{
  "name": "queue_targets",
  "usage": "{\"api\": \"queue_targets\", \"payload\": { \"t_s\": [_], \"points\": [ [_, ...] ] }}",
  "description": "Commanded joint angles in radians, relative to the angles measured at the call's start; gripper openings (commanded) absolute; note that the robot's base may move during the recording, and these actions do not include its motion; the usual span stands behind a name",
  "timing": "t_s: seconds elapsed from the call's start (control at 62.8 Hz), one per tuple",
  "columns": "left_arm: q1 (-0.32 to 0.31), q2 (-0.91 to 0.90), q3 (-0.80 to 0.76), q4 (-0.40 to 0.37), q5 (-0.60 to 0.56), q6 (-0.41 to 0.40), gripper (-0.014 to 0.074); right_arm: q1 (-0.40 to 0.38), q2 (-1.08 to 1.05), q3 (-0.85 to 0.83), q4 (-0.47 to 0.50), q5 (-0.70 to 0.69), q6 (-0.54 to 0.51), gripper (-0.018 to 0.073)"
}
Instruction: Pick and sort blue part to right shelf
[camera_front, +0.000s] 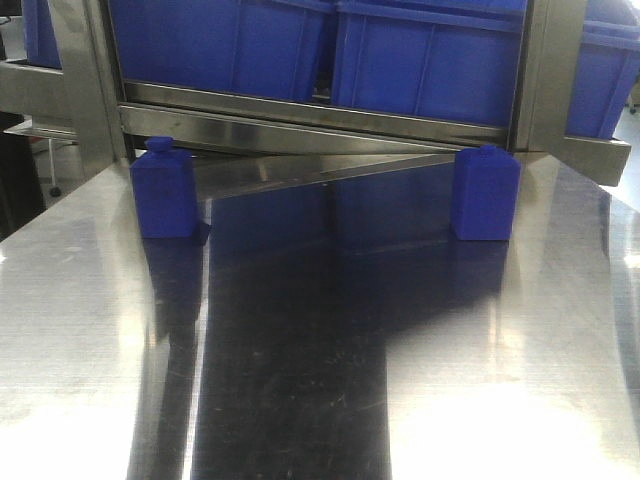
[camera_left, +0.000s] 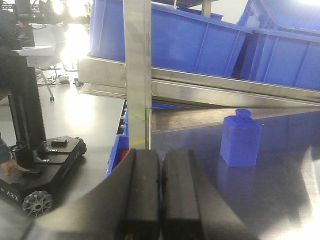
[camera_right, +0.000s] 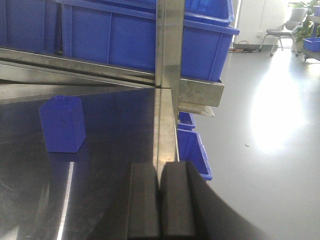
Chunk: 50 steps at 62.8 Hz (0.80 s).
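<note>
Two blue parts are standing on my shiny metal desk (camera_front: 320, 380). The left blue part (camera_front: 163, 190) is sitting near the back left of the desk. The right blue part (camera_front: 486, 195) is sitting near the back right. They are standing upright and well apart from each other. Both are resting on the desk just in front of the shelf (camera_front: 320, 115), not on it. Big blue bins (camera_front: 430, 60) are sitting on that shelf behind them.

I am holding my left end effector (camera_left: 161, 156) with its two black fingers pressed together, pinching nothing. I am holding my right end effector (camera_right: 160, 167) the same way, fingers squeezed together and gripping nothing. Both end effectors are hanging apart from the blue parts, not touching them. A metal post (camera_right: 167, 60) is standing just ahead of my right end effector.
</note>
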Motion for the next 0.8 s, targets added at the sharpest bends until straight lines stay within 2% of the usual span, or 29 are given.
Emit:
{"api": "queue_targets", "payload": {
  "t_s": [0.0, 0.414, 0.781],
  "points": [
    [-0.006, -0.018, 0.021, -0.008, -0.077, -0.008, 0.0125, 0.001, -0.021, -0.025, 0.000, -0.083, 0.000, 0.0055],
    [-0.006, -0.018, 0.021, -0.008, -0.077, -0.008, 0.0125, 0.001, -0.021, -0.041, 0.000, -0.111, 0.000, 0.0055],
    [-0.006, -0.018, 0.021, -0.008, -0.077, -0.008, 0.0125, 0.001, 0.015, -0.241, 0.000, 0.228, -0.001, 0.0055]
  ]
}}
